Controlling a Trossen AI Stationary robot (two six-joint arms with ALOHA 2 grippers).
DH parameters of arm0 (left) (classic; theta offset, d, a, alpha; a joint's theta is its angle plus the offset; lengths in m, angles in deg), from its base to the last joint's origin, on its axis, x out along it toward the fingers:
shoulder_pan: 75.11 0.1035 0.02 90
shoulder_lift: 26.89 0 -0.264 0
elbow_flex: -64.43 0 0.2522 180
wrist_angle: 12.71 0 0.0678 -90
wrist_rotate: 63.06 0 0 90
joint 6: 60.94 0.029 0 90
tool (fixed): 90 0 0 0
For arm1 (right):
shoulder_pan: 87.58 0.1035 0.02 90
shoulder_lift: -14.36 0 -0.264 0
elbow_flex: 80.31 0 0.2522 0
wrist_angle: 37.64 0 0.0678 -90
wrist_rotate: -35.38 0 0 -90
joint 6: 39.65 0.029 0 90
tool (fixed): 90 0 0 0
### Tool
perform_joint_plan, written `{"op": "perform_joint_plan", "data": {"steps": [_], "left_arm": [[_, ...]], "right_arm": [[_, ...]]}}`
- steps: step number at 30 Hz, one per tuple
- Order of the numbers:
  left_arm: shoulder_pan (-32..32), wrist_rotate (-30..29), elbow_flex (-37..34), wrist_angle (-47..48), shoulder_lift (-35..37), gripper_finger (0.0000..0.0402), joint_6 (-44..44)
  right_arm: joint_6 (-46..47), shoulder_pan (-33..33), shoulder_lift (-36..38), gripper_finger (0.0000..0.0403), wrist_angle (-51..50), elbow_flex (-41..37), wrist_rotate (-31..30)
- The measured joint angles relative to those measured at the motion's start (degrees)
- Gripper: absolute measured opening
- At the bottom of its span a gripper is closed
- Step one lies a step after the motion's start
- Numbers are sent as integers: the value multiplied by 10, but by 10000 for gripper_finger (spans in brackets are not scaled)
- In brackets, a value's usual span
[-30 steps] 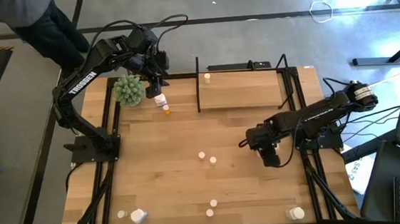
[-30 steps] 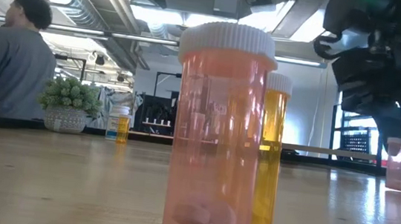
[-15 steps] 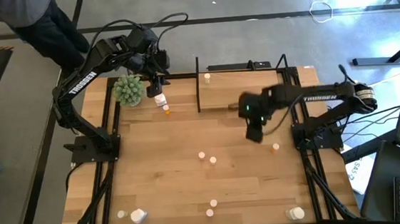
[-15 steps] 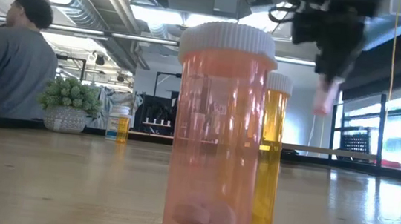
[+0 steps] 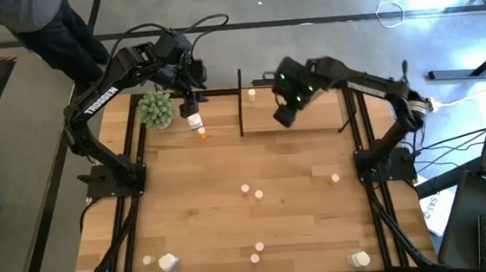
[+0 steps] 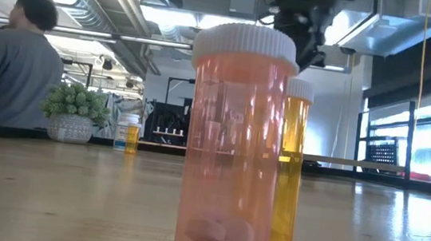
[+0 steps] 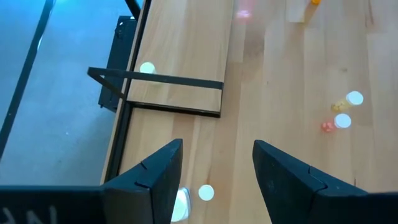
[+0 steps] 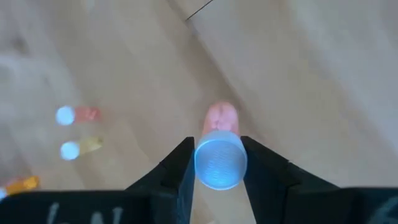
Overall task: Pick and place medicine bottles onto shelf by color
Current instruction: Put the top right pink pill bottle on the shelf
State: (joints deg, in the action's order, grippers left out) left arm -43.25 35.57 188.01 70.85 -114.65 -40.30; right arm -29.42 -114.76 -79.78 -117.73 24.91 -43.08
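Right gripper (image 5: pixel 286 113) grips a pink bottle (image 8: pixel 219 149) by its white cap, clamped between both fingers, hanging over the shelf (image 5: pixel 311 118) board. Left gripper (image 5: pixel 190 105) waits with fingers apart above a white bottle (image 5: pixel 195 121) beside the plant (image 5: pixel 157 109).

A pink, white-capped medicine bottle (image 8: pixel 219 152) hangs clamped by its cap above the light-wood shelf (image 5: pixel 311 113), where one small bottle (image 5: pixel 252 93), apparently white-topped, stands.

Two black jointed arms with black cables, the left arm (image 5: pixel 104 86) lettered TROSSEN in white, end in dark angular fingers (image 7: pixel 154 180).
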Motion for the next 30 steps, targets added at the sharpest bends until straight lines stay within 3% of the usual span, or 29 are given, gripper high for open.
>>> {"op": "perform_joint_plan", "data": {"steps": [8,13,24,30], "left_arm": [[0,0,0,0,0,190,-13],[0,0,0,0,0,190,-26],[0,0,0,0,0,190,-27],[0,0,0,0,0,190,-26]], "right_arm": [[-75,-66,-162,115,-99,189,-19],[-77,-94,-243,115,-139,268,-46],[-101,-113,-329,115,-132,300,-49],[-108,-113,-338,115,-103,300,-103]]}}
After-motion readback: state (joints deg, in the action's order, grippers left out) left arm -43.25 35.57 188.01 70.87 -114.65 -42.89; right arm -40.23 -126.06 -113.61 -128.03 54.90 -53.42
